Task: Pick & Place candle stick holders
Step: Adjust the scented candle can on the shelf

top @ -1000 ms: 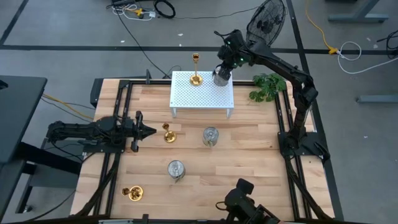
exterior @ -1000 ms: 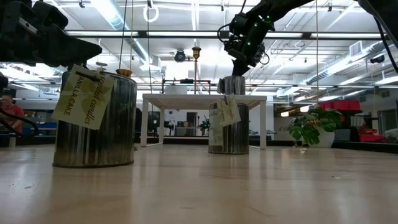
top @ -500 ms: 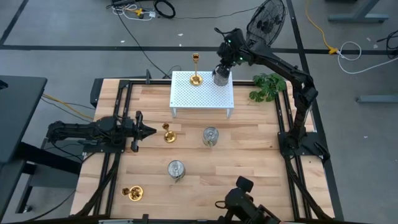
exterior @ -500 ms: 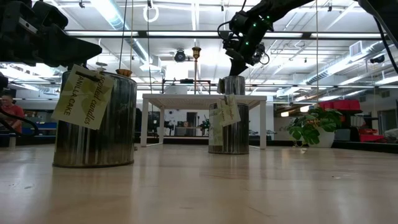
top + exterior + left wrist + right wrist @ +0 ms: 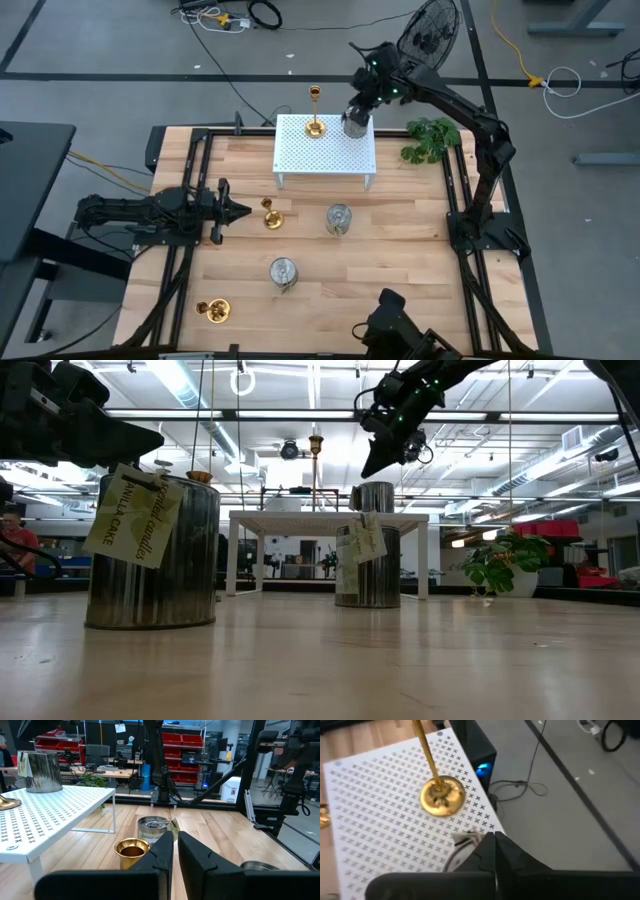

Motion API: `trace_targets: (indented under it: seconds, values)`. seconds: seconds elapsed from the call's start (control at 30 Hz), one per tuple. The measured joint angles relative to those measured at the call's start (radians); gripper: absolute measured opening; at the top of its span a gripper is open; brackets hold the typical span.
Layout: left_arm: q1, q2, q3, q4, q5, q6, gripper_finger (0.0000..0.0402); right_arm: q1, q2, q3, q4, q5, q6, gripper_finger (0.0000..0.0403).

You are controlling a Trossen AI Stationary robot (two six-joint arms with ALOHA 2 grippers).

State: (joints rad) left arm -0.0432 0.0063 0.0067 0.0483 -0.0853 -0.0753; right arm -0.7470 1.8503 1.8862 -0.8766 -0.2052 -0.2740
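A white perforated rack (image 5: 325, 150) stands at the table's far side. A gold holder (image 5: 315, 125) stands upright on it by its round base, and a squat silver can (image 5: 354, 124) stands beside it. My right gripper (image 5: 372, 465) is shut, just above this can and clear of it; the can's rim shows in the right wrist view (image 5: 456, 856). My left gripper (image 5: 243, 211) is shut and well above the table's left. It points at a second gold holder (image 5: 270, 215), which also shows in the left wrist view (image 5: 132, 851), and stops short of it.
Two more silver cans with paper tags stand on the table (image 5: 339, 219) (image 5: 284, 272). A third gold holder (image 5: 213, 311) lies near the front left. A green plant (image 5: 432, 138) sits at the far right, beside the rack. Black frame rails run along the table's sides.
My right gripper has gone up from the silver can's top and now hangs clear above it. The can stays standing on the rack.
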Motion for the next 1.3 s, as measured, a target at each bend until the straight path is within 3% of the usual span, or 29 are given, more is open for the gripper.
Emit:
trace_targets:
  seconds: [0.3, 0.6, 0.87, 1.1, 1.3]
  values:
    - [0.000, 0.000, 0.000, 0.000, 0.000, 0.000, 0.0032, -0.018, 0.000, 0.000, -0.086, 0.002, 0.040, 0.0000]
    - [0.000, 0.000, 0.000, 0.000, 0.000, 0.000, 0.0032, -0.023, 0.000, 0.000, -0.096, -0.128, 0.026, 0.0000]
    - [0.000, 0.000, 0.000, 0.000, 0.000, 0.000, 0.0032, -0.025, 0.000, 0.000, -0.175, -0.117, -0.015, 0.0000]
    - [0.000, 0.000, 0.000, 0.000, 0.000, 0.000, 0.0032, -0.024, 0.000, 0.000, -0.196, -0.017, -0.024, 0.0000]
    - [0.000, 0.000, 0.000, 0.000, 0.000, 0.000, 0.0032, -0.024, 0.006, 0.000, -0.190, -0.011, -0.031, 0.0000]
